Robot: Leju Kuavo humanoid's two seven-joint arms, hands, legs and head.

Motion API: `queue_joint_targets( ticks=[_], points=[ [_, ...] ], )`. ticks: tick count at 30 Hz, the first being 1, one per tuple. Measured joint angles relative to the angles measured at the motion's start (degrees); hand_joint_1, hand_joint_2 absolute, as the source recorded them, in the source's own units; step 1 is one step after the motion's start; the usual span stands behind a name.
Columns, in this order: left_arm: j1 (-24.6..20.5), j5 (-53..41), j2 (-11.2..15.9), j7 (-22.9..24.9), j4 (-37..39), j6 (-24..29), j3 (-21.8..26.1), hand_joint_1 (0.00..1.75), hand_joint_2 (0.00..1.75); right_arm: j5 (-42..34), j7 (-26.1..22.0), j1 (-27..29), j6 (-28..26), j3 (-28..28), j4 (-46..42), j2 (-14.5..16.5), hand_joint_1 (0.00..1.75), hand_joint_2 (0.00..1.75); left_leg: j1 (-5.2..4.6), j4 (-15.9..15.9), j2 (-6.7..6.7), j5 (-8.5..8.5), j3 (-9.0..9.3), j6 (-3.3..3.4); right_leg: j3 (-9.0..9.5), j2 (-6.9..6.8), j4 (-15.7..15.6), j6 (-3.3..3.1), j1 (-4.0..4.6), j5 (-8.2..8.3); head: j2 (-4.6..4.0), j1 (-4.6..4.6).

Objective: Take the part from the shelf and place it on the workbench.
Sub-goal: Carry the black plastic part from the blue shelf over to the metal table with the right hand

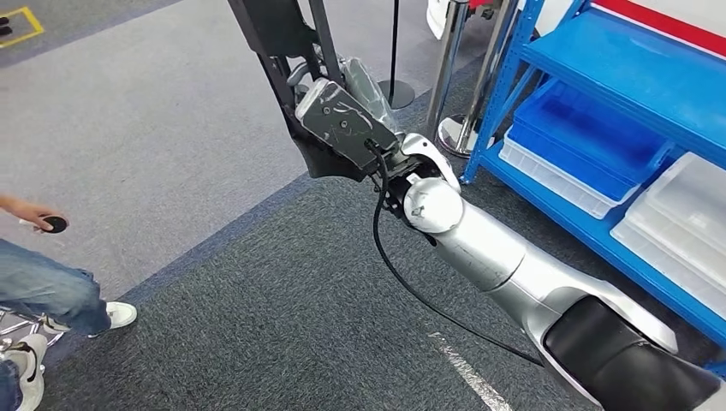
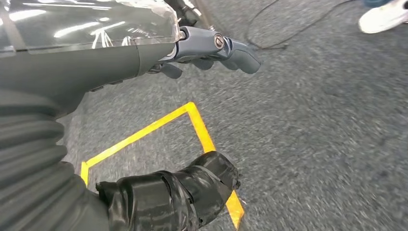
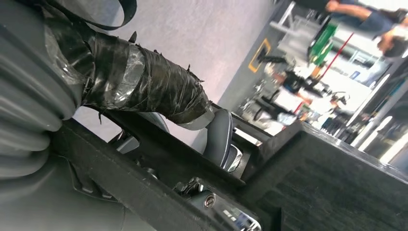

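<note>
Head view | my right robot hand (image 1: 342, 120) grips the black part (image 1: 274, 43) beside the shelf (image 1: 616, 77) | left robot hand (image 2: 211, 48) holds nothing, fingers apart | advice: keep part level, carry slowly to worktop.

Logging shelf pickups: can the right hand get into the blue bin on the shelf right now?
Probably not: the right hand grips the black part and points away from the blue bin on the shelf.

one black part (image 1: 282, 51), held in one robot hand (image 1: 347, 120). beside it, one blue shelf (image 1: 599, 77) carrying three bins: one blue (image 1: 591, 137), two clear (image 1: 676, 223).
</note>
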Motion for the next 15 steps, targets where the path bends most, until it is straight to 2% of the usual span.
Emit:
queue_joint_targets(
  ticks=[1,2,3,4,5,7,8,9,10,11,12,13,15],
  points=[
    [-0.1,-0.1,0.0,0.0,0.0,0.0,0.1,0.0,1.75,0.0,0.0,-0.1,0.0,0.0,-0.2,0.0,1.75,1.75,-0.23,-1.7,0.71,0.34,0.86,0.43,0.2,-0.56,-0.1,0.3,0.24,-0.16,0.0,-0.03],
    [-0.1,-0.2,0.0,0.1,0.0,0.0,0.2,0.0,1.75,0.1,0.1,-0.3,0.0,0.0,-0.3,-0.1,1.75,1.75,-0.44,-2.1,0.7,0.12,0.96,0.95,0.4,-1.13,-0.2,0.55,0.55,-0.27,0.0,-0.07],
    [-0.1,-0.4,0.0,0.1,0.0,0.0,0.3,0.0,1.75,0.1,0.2,-0.4,0.0,0.0,-0.4,-0.1,1.75,1.75,-0.41,-2.1,-0.1,0.21,0.95,1.48,0.67,-1.75,-0.3,0.8,0.71,-0.37,0.0,-0.05],
    [-0.1,-0.5,0.0,0.1,0.0,0.0,0.5,0.0,1.75,0.3,0.3,-0.4,0.0,0.0,-0.6,-0.2,1.75,1.75,-0.27,-2.2,-0.8,0.2,0.99,1.88,0.86,-1.78,-0.4,1.15,0.62,-0.63,0.0,-0.04],
    [0.0,-0.5,0.0,0.0,0.0,0.0,0.6,0.0,1.75,0.5,0.5,-0.4,-0.1,0.0,-0.8,-0.3,1.75,1.75,-0.14,-2.3,-1.5,0.22,1.1,2.24,0.82,-0.83,0.1,1.43,0.45,-1.23,0.0,-0.02],
    [-0.1,-0.4,0.1,-0.4,-0.1,0.0,1.0,0.0,1.75,1.3,0.7,-0.6,-0.2,0.0,-1.3,-0.7,1.75,1.75,0.03,-2.5,-2.88,0.31,1.32,3.09,-1.05,2.63,4.4,1.62,0.19,-3.9,0.0,0.21],
    [-0.2,-0.3,0.1,-0.7,-0.1,0.0,1.2,0.0,1.75,1.8,0.8,-0.6,-0.3,0.0,-1.5,-0.9,1.75,1.75,-0.06,-2.5,-3.63,0.31,1.34,3.39,-2.91,4.23,8.3,1.47,0.27,-5.66,0.0,0.32],
    [-0.4,-0.1,0.2,-1.0,-0.1,0.0,1.4,0.0,1.75,2.2,0.9,-0.6,-0.4,0.0,-1.7,-1.2,1.75,1.75,-0.18,-2.5,-4.44,0.32,1.35,3.64,-5.11,4.99,12.4,1.3,0.42,-7.2,0.0,0.42],
    [-0.4,0.1,0.2,-1.2,-0.1,0.0,1.5,0.0,1.75,2.5,1.0,-0.5,-0.4,0.0,-1.7,-1.4,1.75,1.75,-0.3,-2.5,-5.35,0.3,1.37,3.75,-7.09,5.33,15.7,1.14,0.55,-7.97,0.0,0.46],
    [-0.4,0.3,0.3,-1.4,-0.1,0.0,1.6,0.0,1.75,2.7,1.1,-0.3,-0.5,0.0,-1.8,-1.6,1.75,1.75,-0.43,-2.5,-6.3,0.3,1.4,3.79,-8.39,5.48,17.4,0.96,0.67,-7.77,0.0,0.45],
    [-0.4,0.4,0.4,-1.5,-0.1,0.0,1.7,0.0,1.75,2.9,1.1,-0.1,-0.6,0.0,-1.8,-1.8,1.75,1.75,-0.52,-2.4,-7.27,0.31,1.43,3.82,-8.64,5.62,16.7,0.71,0.76,-6.36,0.0,0.46],
    [-0.4,0.5,0.4,-1.7,-0.1,0.0,1.8,0.0,1.75,3.1,1.2,0.0,-0.7,0.0,-1.9,-1.9,1.75,1.75,-0.59,-2.4,-8.24,0.31,1.47,3.82,-7.87,6.05,14.0,0.4,0.83,-4.1,0.0,0.47],
    [-0.4,0.6,0.4,-2.1,-0.1,0.0,2.0,0.0,1.75,3.4,1.3,0.0,-0.8,0.0,-2.3,-2.2,1.75,1.75,-0.65,-2.0,-9.91,0.27,1.21,3.71,-4.83,9.21,5.7,-0.23,0.66,0.38,0.0,0.39]
  ],
)
